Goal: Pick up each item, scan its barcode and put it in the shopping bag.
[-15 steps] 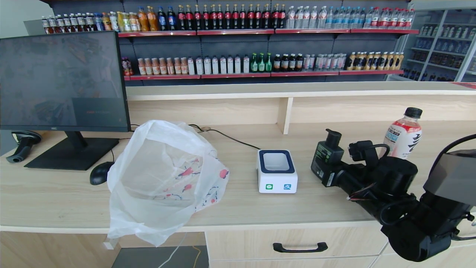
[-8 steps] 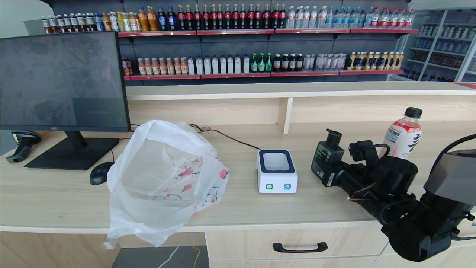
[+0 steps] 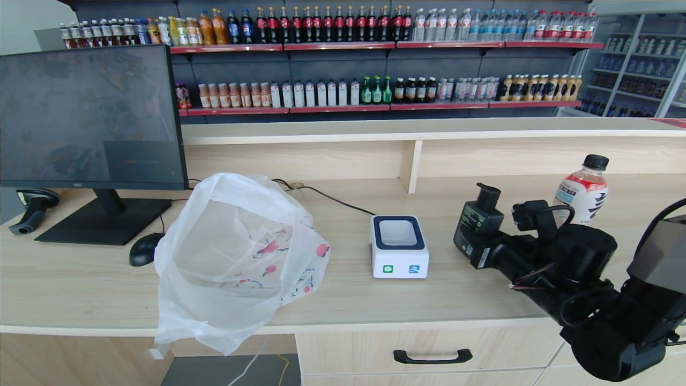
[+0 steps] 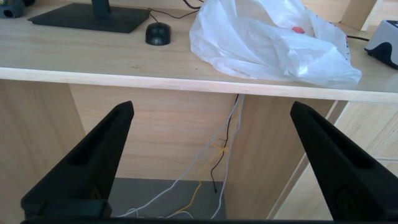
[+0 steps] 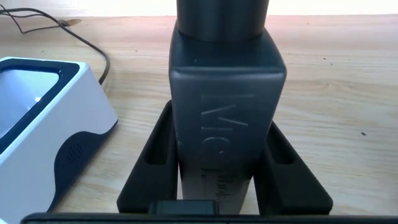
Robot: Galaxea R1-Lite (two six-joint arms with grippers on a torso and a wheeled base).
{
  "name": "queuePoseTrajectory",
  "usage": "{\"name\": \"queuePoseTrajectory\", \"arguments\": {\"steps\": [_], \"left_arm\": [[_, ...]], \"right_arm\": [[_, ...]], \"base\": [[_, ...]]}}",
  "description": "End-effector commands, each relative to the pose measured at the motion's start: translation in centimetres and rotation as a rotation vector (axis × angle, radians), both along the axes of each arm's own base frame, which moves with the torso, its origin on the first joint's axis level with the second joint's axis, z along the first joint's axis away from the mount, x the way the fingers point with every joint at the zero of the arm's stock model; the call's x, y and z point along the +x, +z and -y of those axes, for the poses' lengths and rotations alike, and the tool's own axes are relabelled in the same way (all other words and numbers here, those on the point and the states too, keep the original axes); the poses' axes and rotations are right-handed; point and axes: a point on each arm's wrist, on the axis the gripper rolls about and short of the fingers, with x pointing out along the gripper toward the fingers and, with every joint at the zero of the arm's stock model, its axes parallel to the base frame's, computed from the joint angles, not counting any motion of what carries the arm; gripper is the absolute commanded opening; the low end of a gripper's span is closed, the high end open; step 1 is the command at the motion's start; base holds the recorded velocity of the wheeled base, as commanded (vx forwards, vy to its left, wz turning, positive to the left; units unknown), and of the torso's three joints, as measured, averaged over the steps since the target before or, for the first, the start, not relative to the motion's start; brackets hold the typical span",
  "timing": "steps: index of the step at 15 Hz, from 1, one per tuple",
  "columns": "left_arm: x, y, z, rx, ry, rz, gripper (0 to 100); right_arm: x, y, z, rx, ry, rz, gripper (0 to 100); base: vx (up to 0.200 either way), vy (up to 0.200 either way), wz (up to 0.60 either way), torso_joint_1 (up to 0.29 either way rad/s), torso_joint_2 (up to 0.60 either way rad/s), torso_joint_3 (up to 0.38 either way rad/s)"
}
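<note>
From the head: dark square plastic bottle with black cap (image 3: 474, 225) held in the right gripper (image 3: 490, 249) over the pale wooden bench (image 3: 80, 289), just right of the white box scanner (image 3: 399, 246). Thin white plastic shopping bag with red prints (image 3: 236, 257) open further left; pink-labelled clear drink bottle (image 3: 581, 195) standing behind.

From the left wrist: left gripper (image 4: 211, 112) below the bench edge, fingers (image 4: 93, 155) spread wide.

From the right wrist: fingers (image 5: 152, 162) pinching the dark bottle on two flat sides. Likely stiff, smooth, rather heavy; better held there than by the cap.

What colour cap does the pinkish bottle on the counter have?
Black cap, clearest in the head view.
</note>
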Motion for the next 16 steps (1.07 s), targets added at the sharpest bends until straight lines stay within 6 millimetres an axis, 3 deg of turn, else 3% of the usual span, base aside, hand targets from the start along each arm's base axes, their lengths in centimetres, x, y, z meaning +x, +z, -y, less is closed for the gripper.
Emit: {"name": "queuePoseTrajectory", "arguments": {"steps": [1, 13, 16], "left_arm": [[0.0, 0.0, 0.0, 0.0, 0.0, 0.001, 100], [0.0, 0.0, 0.0, 0.0, 0.0, 0.001, 100], [0.0, 0.0, 0.0, 0.0, 0.0, 0.001, 100]], "right_arm": [[-0.8, 1.6, 0.3, 0.014, -0.002, 0.044, 0], [-7.7, 9.8, 1.8, 0.089, 0.044, 0.3, 0], [-11.2, 10.7, 2.3, 0.029, 0.16, 0.358, 0]], "base": [[0.0, 0.0, 0.0, 0.0, 0.0, 0.0], [0.0, 0.0, 0.0, 0.0, 0.0, 0.0], [0.0, 0.0, 0.0, 0.0, 0.0, 0.0]]}}
